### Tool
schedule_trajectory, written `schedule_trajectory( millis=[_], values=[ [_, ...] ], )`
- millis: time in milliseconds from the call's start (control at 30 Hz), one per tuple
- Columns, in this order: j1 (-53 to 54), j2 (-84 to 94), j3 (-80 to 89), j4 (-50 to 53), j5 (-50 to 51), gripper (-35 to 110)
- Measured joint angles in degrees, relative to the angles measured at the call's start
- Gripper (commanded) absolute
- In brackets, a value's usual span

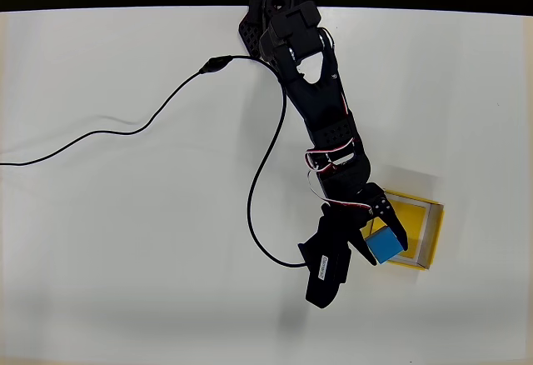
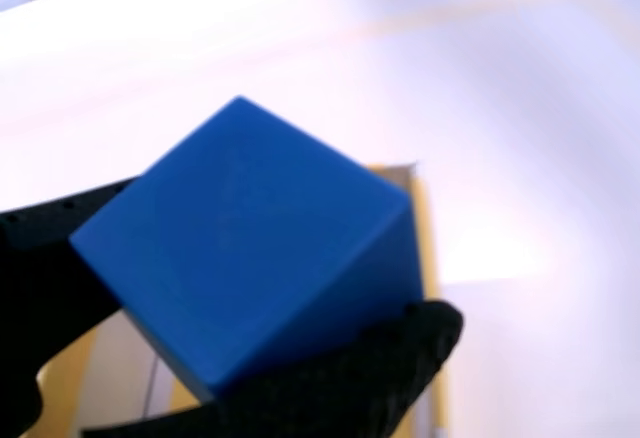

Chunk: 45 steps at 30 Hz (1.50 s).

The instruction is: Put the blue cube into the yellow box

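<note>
Overhead arm: you are reaching the arm (image 1: 321, 123) from the table's (image 1: 125, 257) top edge toward lower right.
Overhead gripper: your gripper (image 1: 379, 244) is clamping the cube (image 1: 384, 245) over the box's (image 1: 426, 232) left edge.
Wrist cube: the cube (image 2: 250, 243) is sitting tilted between black fingers (image 2: 400, 343), with the box (image 2: 428, 248) showing behind it.

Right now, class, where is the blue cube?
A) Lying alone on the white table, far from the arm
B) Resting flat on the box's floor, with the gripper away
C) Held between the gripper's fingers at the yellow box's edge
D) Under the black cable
C: in the overhead view the gripper is shut on the blue cube, over the near-left edge of the yellow box.
</note>
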Motion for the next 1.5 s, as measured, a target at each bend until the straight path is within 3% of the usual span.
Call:
schedule_trajectory(
  millis=[467,633,800,1133,1500],
  values=[
    [-4.2,-6.1,-2.6,0.0,1.0,17],
    [-4.1,-8.1,-3.0,-0.1,1.9,33],
    [-4.1,-8.6,-3.3,-0.8,1.9,37],
    [-4.0,-8.0,-3.6,-1.2,-1.1,25],
    [3.9,14.9,-4.2,14.9,-1.0,14]
  ],
)
